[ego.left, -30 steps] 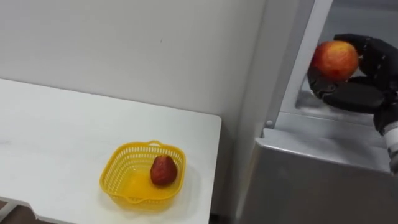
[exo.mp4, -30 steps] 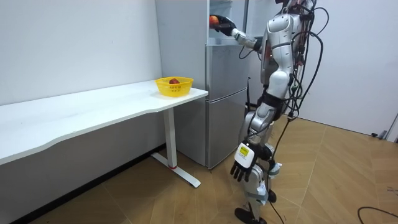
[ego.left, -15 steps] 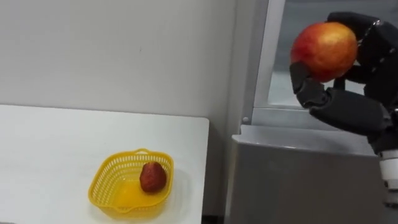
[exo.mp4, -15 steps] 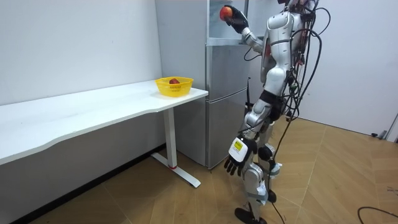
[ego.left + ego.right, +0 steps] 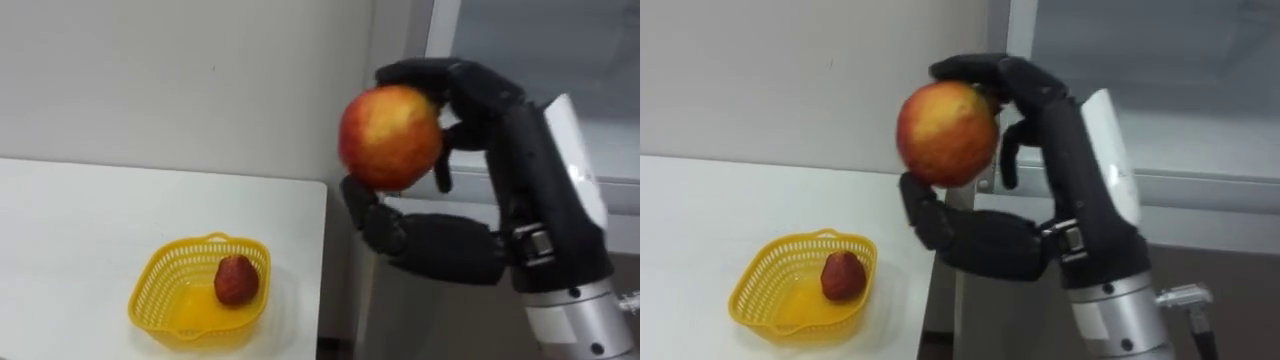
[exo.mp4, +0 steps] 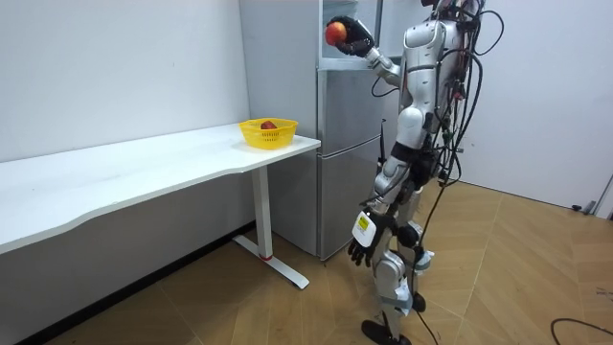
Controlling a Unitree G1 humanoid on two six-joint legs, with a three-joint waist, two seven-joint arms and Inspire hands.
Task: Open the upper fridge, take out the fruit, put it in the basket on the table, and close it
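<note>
1. Nearest the head camera, the black five-fingered right hand [image 5: 520,190] is raised, its fingers curled round a round red-and-yellow apple [image 5: 390,137], thumb beneath and the others over the top
2. In the room view the left hand [image 6: 362,244] hangs by the thigh, fingers loose and empty
3. Lower and farther off, a yellow perforated plastic basket [image 5: 205,241] sits near the corner of the white bench [image 5: 80,220], with one small dark-red fruit [image 5: 235,280] inside
4. Beyond stands the tall grey fridge [image 6: 345,144]; the apple is in the air just outside its upper compartment
5. The retrieval itself looks done; what is left, probably, is carrying the apple to the basket and releasing it
</note>
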